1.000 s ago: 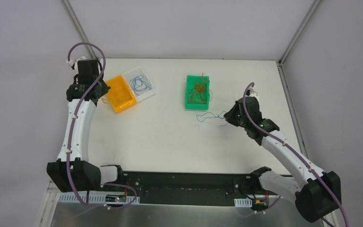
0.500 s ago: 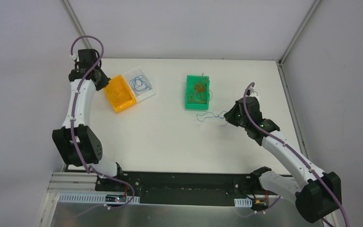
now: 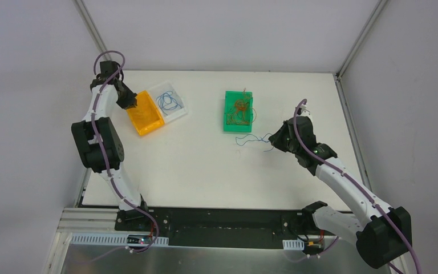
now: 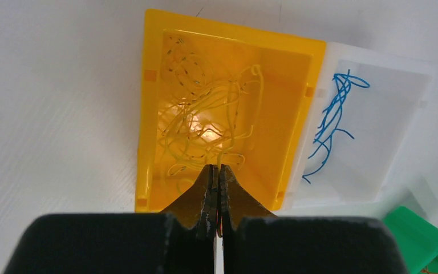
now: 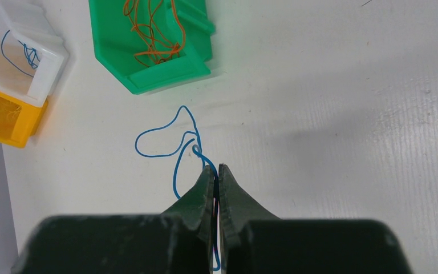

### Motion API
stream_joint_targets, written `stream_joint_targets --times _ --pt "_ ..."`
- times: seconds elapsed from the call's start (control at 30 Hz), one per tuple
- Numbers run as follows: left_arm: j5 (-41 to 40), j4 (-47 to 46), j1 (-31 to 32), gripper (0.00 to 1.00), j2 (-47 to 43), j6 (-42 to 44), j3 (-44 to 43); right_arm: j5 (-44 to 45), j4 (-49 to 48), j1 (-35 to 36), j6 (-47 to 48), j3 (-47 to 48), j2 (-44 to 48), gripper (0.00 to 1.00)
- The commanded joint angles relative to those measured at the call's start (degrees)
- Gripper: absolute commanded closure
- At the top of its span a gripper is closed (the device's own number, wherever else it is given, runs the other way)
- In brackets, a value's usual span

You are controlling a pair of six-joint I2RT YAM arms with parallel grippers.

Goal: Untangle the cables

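While the white table (image 3: 205, 171) lies flat under the overhead camera, the two arms reach out over it well apart from each other. The left arm (image 3: 99, 140) folds up tall towards the far left corner; the right arm (image 3: 342, 180) stretches low towards the middle of the right half.

Just under the left gripper (image 4: 215, 169) sits an orange-yellow plastic bin (image 4: 148, 114), its near end below the fingertips. A clear white plastic bin (image 4: 390, 137) touches that bin on the gripper's right. A green plastic bin (image 5: 165, 77) stands ahead of the right gripper (image 5: 216, 169) and a little to its left, near but apart.

The left gripper's fingers are pressed together, tips meeting over the orange-yellow bin. Whether a strand is caught between them I cannot tell. The right gripper is pinched tight on a loose blue wire (image 5: 195, 149). That wire runs between its fingers and loops out ahead of them across the bare table, short of the green bin.

The other cables lie sorted by colour. A heap of curly brownish-yellow wires (image 4: 217, 134) fills the orange-yellow bin just beyond the left fingertips. A few blue wires (image 4: 333, 111) lie in the clear white bin to that gripper's right. A tangle of orange wires (image 5: 158, 54) sits inside the green bin.
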State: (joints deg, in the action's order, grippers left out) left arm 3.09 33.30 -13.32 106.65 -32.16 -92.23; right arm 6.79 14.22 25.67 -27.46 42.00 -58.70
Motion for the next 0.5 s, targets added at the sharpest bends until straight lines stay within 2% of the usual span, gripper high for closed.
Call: stream_joint_targets --times 0.0,0.2,0.23,0.37,0.47 --pt "2.5 -2.2 0.0 1.00 4.1 -2.5 -1.6 -1.3 -2.4 -0.2 -0.7 0.7 -0.7 1.00" --pt "3.8 -2.8 0.1 1.00 6.7 -2.4 -2.3 -3.3 -1.3 -0.1 0.1 2.0 -1.1 1.00" --pt "3.7 -2.8 0.1 0.96 5.9 -2.3 -2.2 -4.0 -1.2 -0.1 0.4 2.1 -1.2 1.00" --pt "2.9 -2.8 0.2 0.63 0.9 -1.5 -0.6 -8.8 -2.4 -0.1 1.9 2.4 -1.5 1.00" --pt "3.2 -2.8 0.1 0.43 -3.1 -1.2 1.4 -13.2 -4.4 0.3 2.8 2.7 -1.8 1.00"
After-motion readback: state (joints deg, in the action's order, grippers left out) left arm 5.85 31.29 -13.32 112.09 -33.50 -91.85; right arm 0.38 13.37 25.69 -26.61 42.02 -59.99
